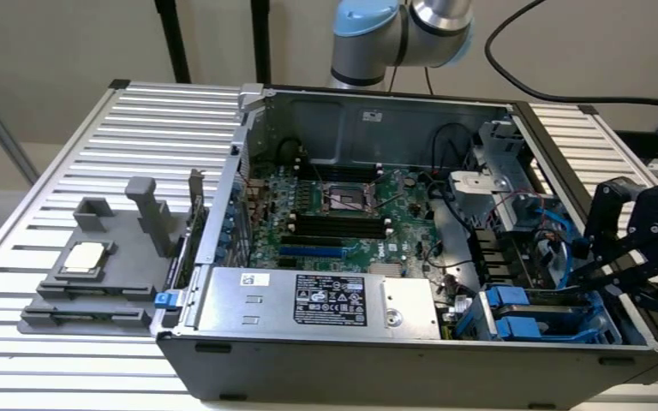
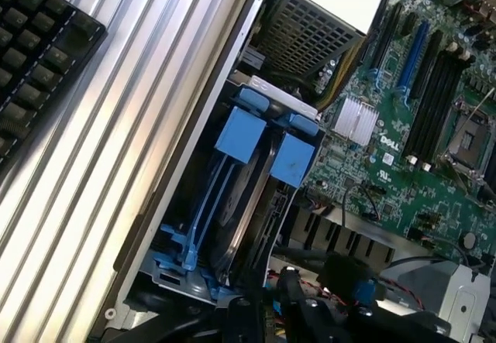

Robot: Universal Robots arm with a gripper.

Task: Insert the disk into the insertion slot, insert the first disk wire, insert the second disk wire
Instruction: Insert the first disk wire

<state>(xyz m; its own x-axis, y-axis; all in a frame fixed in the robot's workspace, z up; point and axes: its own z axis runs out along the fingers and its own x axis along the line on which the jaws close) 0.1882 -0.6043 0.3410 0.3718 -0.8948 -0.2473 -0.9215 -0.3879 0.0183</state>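
Just beside the insertion slot (image 2: 174,262), where the disk (image 2: 293,159) seems to sit in its blue carrier, the pincer (image 1: 586,274) hangs among loose wires (image 2: 360,289); whether it is clenched, released or grasping a plug I cannot tell. A plug brought in tilted could jam against the disk's socket or snag those wires. The socket end of the slot is hidden behind the pincer's dark body.

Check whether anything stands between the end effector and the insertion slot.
Nothing visible does. The end effector hangs right at the insertion slot, in the corner of the case on the exterior view's right, with no object between them. Dark wires lie close beside it.
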